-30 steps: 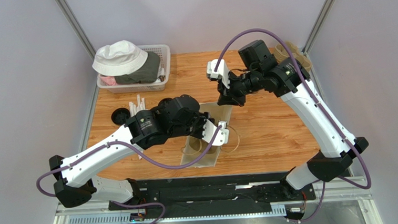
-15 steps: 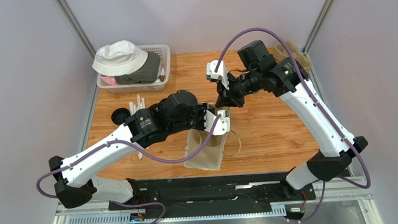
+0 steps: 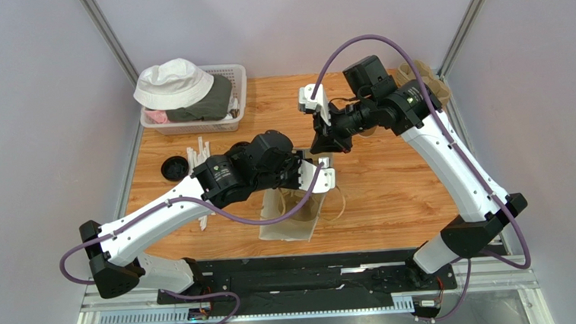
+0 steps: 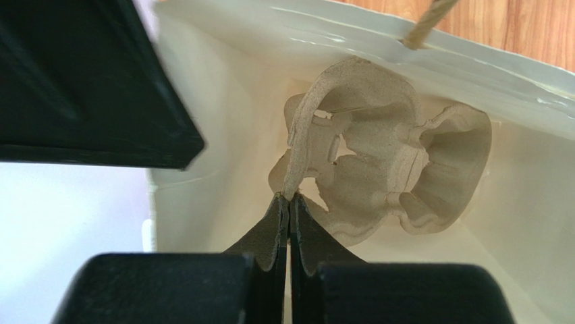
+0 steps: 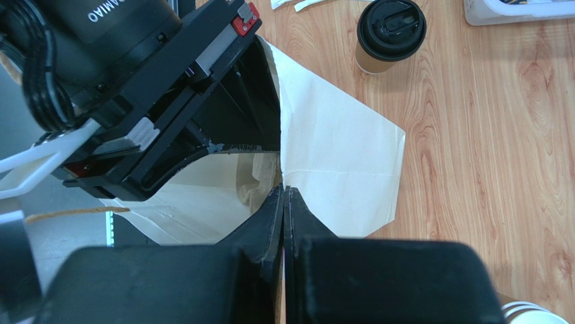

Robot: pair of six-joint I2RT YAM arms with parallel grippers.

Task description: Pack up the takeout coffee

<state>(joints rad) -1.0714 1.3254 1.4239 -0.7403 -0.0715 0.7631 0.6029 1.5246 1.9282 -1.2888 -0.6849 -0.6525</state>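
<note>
The takeout coffee [image 5: 390,34], a tan cup with a black lid, stands upright on the wooden table beyond the bag. I cannot make it out in the top view, where the left arm covers that spot. The paper bag [image 3: 291,219] stands open near the table's front. My right gripper [image 5: 284,190] is shut on the bag's rim [image 5: 337,155] and holds the mouth open. My left gripper [image 4: 289,197] reaches into the bag, shut on the edge of the moulded pulp cup tray [image 4: 385,169], which is inside the bag.
A white basket [image 3: 239,97] with a hat and clothes stands at the back left. A loose black disc [image 3: 175,168] and white packets [image 3: 197,149] lie behind the left arm. Tan pulp pieces [image 3: 418,73] sit at the back right.
My left wrist has moved back and to the right over the bag mouth with the tray. The bag has hardly shifted. My right gripper has edged slightly back, still on the rim.
</note>
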